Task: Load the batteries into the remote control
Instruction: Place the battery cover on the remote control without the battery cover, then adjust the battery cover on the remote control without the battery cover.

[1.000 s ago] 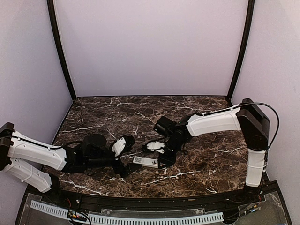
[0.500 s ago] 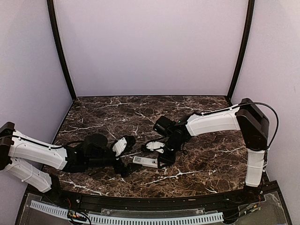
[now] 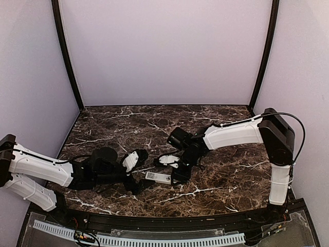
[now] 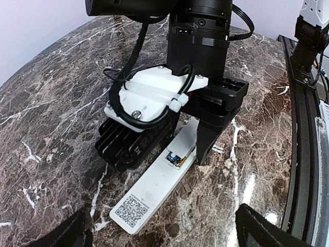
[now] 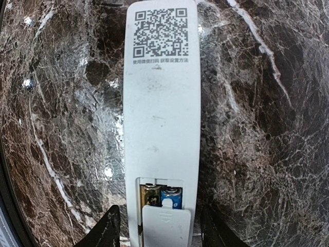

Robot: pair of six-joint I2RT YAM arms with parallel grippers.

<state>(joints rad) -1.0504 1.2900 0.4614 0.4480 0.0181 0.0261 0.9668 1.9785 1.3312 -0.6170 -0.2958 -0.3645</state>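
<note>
my left tool (image 4: pixel 172 230) gapes wide, holding nothing, just short of the remote control (image 5: pixel 160 128) lying face down mid-tabletop (image 5: pixel 267 128), so a push on the half-seated cover (image 5: pixel 163 226) could skate it away or jam over the batteries (image 5: pixel 162 196); right tool (image 5: pixel 160 234) half-spread astride that end; only a qr code (image 5: pixel 160 32) with fine chinese print shows

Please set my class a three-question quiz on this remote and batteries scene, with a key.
1. True or false: the remote control lies button side up.
2. How many batteries show beyond the part-slid cover? A one, B two, C four.
3. Fill in: the cover lies ___ the fingers of the right gripper.

Key: 1 false, the back with the QR code faces up; 2 B; 3 between.
</note>
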